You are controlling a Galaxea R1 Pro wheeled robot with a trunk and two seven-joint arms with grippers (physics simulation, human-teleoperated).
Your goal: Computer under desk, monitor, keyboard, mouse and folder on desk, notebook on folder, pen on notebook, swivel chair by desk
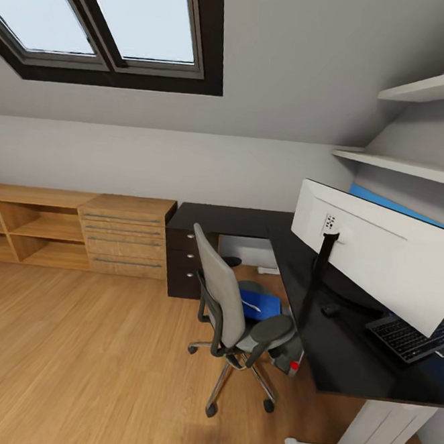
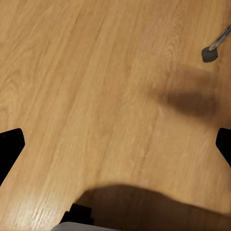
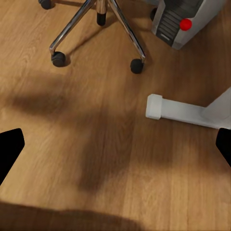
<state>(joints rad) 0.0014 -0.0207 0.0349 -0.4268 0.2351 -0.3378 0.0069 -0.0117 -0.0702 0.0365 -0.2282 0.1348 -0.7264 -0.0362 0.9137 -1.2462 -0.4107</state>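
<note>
The swivel chair [image 1: 231,304] stands by the desk [image 1: 344,364], its grey backrest toward me. On its seat lies the blue folder [image 1: 263,308] with a thin white streak, likely the pen [image 1: 250,306], across it. I cannot make out the notebook. The monitor [image 1: 381,253] shows its white back on the desk, with the keyboard [image 1: 408,336] and small black mouse [image 1: 329,310] beside its stand. The grey computer [image 1: 289,360] [image 3: 175,19] sits on the floor under the desk. My left gripper [image 2: 115,147] and right gripper [image 3: 115,147] hang open over bare floor.
A light wooden dresser [image 1: 125,235] and open shelving [image 1: 26,228] line the far wall, next to the desk's dark drawer unit [image 1: 181,260]. The chair's chrome base [image 3: 91,24] and the desk's white foot [image 3: 180,109] lie near my right gripper. Wall shelves [image 1: 422,88] hang above the desk.
</note>
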